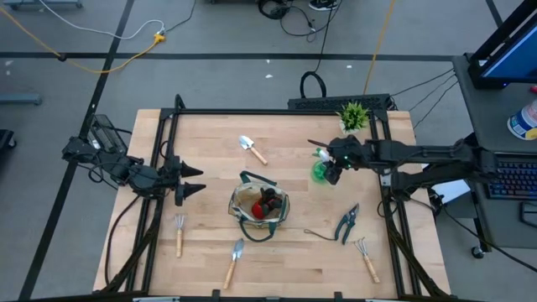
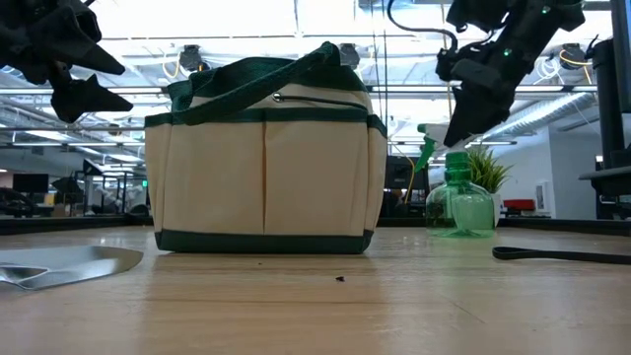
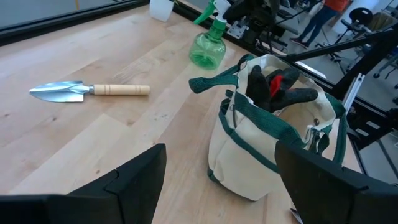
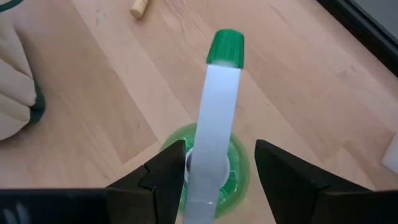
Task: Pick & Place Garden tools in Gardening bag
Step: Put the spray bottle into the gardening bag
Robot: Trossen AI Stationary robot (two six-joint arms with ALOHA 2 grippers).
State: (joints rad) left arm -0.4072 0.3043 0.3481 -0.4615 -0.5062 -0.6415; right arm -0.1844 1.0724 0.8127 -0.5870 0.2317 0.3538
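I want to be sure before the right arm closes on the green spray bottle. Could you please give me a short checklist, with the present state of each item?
1. Spray bottle stands upright on the table: ok.
2. Right gripper is centred over the bottle, one jaw on each side of the white nozzle: ok.
3. Right jaws are open, not yet gripping: ok.
4. Gripper is low enough to take the neck: not yet.
5. Gardening bag is upright with its mouth open, red-and-black item already inside: ok.
6. Left gripper waits open beside the bag, clear of the path: ok.
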